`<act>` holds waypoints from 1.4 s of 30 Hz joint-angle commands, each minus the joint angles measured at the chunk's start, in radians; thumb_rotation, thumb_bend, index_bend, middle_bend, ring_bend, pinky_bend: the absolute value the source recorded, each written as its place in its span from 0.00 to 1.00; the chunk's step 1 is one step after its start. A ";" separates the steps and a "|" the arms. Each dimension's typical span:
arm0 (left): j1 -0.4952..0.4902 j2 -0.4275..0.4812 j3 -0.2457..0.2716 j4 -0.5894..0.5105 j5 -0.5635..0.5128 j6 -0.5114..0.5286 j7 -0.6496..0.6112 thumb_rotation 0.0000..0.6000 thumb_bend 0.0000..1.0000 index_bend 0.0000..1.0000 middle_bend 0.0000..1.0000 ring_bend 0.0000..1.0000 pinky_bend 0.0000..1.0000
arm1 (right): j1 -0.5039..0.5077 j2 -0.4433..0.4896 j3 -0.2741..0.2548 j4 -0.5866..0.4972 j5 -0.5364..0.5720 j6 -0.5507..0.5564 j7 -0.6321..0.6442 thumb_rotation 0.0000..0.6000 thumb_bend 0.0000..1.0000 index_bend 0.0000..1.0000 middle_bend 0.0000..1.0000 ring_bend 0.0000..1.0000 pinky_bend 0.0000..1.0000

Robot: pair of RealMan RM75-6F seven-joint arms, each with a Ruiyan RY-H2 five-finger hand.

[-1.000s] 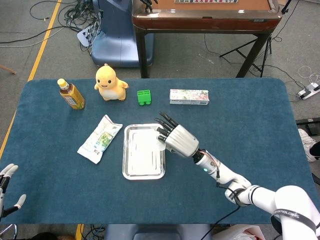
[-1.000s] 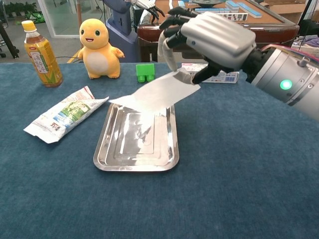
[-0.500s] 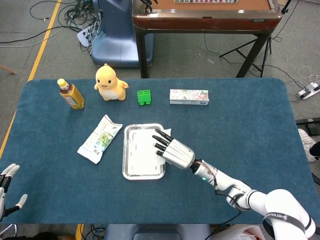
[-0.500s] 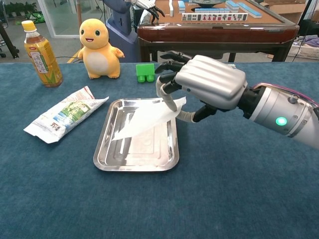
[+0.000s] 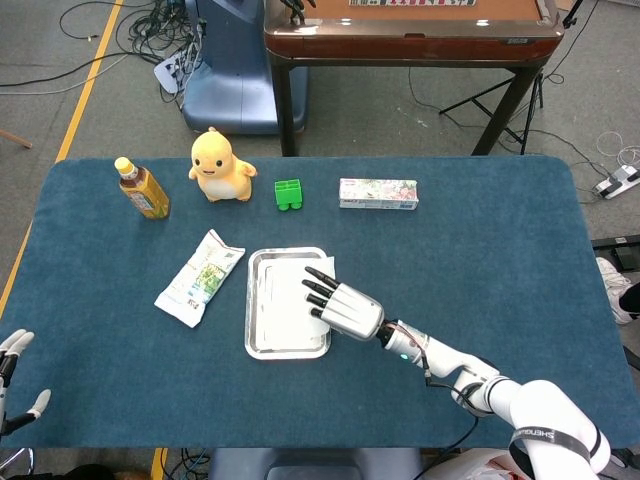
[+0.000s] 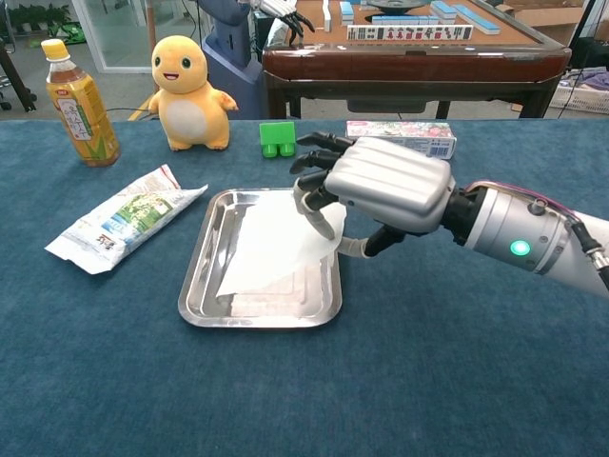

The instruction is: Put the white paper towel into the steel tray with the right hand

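The steel tray (image 5: 251, 310) (image 6: 195, 290) lies flat near the table's middle. A white paper towel (image 5: 288, 297) (image 6: 271, 243) lies draped inside it, its right edge lifted over the tray's right rim. My right hand (image 5: 342, 308) (image 6: 381, 186) hovers low over that rim, palm down, and pinches the towel's raised edge between curled fingers (image 6: 317, 211) and thumb. The towel's far right corner shows beyond the hand. My left hand (image 5: 12, 358) shows only at the lower left of the head view, off the table, fingers apart and holding nothing.
A snack packet (image 5: 200, 277) (image 6: 124, 217) lies left of the tray. Along the far edge stand a tea bottle (image 5: 140, 188) (image 6: 81, 100), a yellow plush toy (image 5: 220, 165) (image 6: 190, 90), a green block (image 5: 288, 193) (image 6: 277, 137) and a flat box (image 5: 378, 193) (image 6: 400, 135).
My right hand came down and toward the near side with the towel. The sheet, first held in the air above the tray, now lies inside it.
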 commanded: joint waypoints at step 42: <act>0.006 0.000 -0.006 -0.006 -0.009 0.003 0.016 1.00 0.25 0.13 0.12 0.15 0.06 | 0.070 -0.121 -0.057 0.239 0.011 -0.025 0.130 1.00 0.42 0.63 0.37 0.15 0.05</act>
